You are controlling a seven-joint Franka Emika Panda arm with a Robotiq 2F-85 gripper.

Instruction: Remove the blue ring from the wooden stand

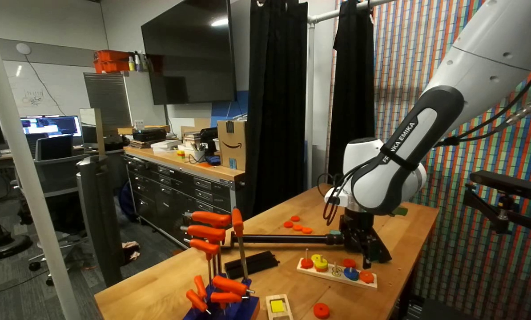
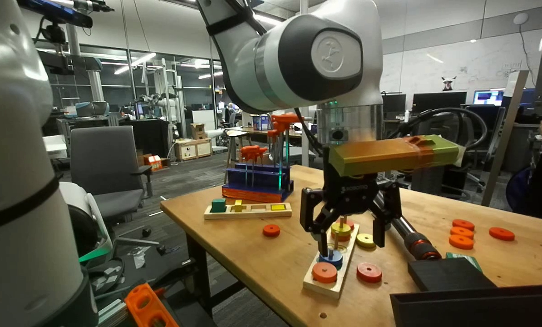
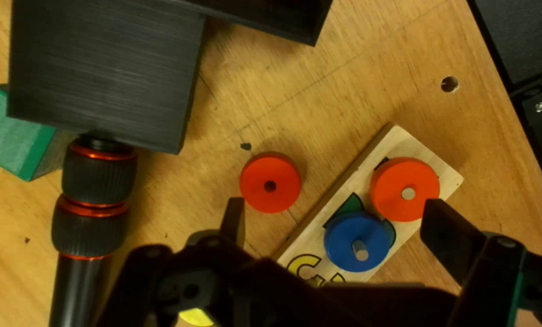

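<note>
One bench, curtains alongside; blue ring is being carried by stand, long axis diagonal, wrist view; end effector being held spread.

In an exterior view, the end effector hangs above the bench with its fingers apart. Under it lies the wooden stand, the blue ring set on it by one fingertip; whether they touch cannot be told. An orange ring sits next along, nearer the viewer than the end effector. Behind the end effector, to its left as viewed, stands a tool rack; well off to the end effector's right, four orange rings lie.
</note>
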